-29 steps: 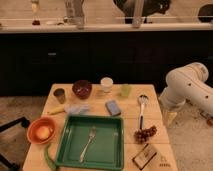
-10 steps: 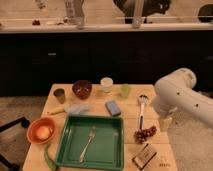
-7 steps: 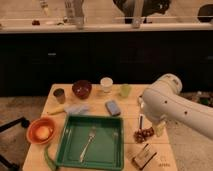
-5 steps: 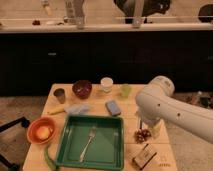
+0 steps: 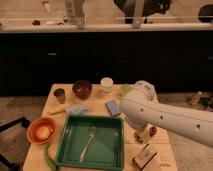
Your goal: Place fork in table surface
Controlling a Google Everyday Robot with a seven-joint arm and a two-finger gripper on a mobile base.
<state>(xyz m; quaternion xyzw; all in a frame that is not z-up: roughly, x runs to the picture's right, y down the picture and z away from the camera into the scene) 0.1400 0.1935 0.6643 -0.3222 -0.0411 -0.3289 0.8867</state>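
A slim silver fork (image 5: 88, 143) lies flat inside a green tray (image 5: 107, 150), near its middle, with the tines toward the far edge and the handle angled toward the near left corner. Nothing else touches the fork. The tray sits on the near half of a light tan wooden table surface (image 5: 96, 96).

Just left of the tray stands an orange bowl (image 5: 41, 131) with something pale inside, and a long green item (image 5: 48, 156) lies along the tray's near left corner. Beyond the tray's far edge lie a crumpled light blue cloth (image 5: 78, 108) and a blue sponge (image 5: 113, 107). Farther back stand a small dark cup (image 5: 60, 94), a dark red bowl (image 5: 82, 89) and a white cup (image 5: 106, 84).

A thick white robot arm (image 5: 165, 117) reaches in from the right, over the table's right side. The gripper (image 5: 144, 134) appears as a pale part beneath the arm, just right of the tray and apart from the fork, beside some small red and dark items. Whether it is spread or closed cannot be told.

Near the table's near right corner lies a small brown-and-white packet (image 5: 145, 155); its printing cannot be read. Behind the table runs a dark cabinet front under a pale counter (image 5: 100, 27).
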